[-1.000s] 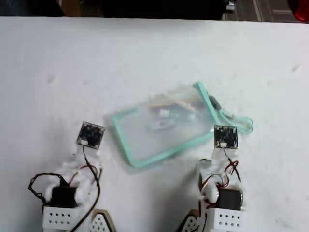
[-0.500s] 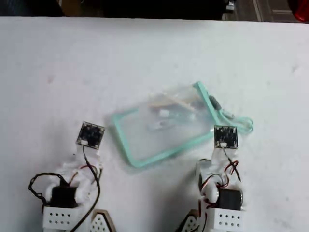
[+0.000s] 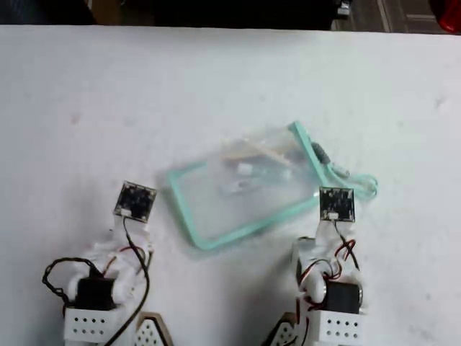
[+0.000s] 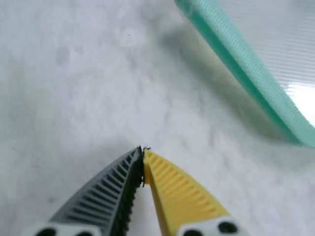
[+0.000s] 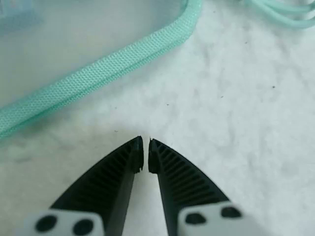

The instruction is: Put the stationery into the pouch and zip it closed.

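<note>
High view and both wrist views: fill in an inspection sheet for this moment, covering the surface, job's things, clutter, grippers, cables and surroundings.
Surface: white table, faintly mottled.
Job's things: clear pouch with mint-green edging, lying flat and askew between the arms; stationery is inside it; a green cord trails from its right corner. Cannot tell whether the zip is closed.
Clutter: nothing seen.
Grippers: left gripper shut and empty, over bare table beside the pouch's edge; right gripper shut and empty, over bare table near the pouch's edging and cord.
Cables: black cable looped at the left arm's base; red and black wires on the right arm.
Surroundings: dark space beyond the table's far edge; a red object at the far right.
</note>
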Motion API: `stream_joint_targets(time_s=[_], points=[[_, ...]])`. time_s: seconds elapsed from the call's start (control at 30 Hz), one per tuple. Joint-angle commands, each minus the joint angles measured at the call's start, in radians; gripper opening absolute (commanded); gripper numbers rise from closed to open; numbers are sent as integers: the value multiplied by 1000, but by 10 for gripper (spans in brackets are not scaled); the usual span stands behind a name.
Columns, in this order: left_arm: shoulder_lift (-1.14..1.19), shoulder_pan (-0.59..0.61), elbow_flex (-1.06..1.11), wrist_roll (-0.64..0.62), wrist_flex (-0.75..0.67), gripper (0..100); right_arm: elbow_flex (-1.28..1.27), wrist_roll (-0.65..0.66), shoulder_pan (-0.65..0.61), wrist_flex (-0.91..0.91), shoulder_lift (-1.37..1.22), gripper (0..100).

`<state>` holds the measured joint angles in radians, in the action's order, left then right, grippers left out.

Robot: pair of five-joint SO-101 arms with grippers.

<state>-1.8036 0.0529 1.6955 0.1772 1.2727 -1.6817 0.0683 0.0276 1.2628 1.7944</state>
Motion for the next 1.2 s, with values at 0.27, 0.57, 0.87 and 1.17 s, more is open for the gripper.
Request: stream_joint_targets(time_s=[0.27, 0.57, 0.87, 1.17], points=[[-7, -7, -331, 6, -15, 24, -9, -12, 2, 5, 5, 21], [-7, -7, -480, 9, -12, 24, -9, -12, 2, 5, 5, 20], [-16, -7, -496, 137, -140, 24, -9, -12, 2, 5, 5, 18], [-16, -10, -497, 8, -206, 24, -9, -12, 5, 5, 5, 18]])
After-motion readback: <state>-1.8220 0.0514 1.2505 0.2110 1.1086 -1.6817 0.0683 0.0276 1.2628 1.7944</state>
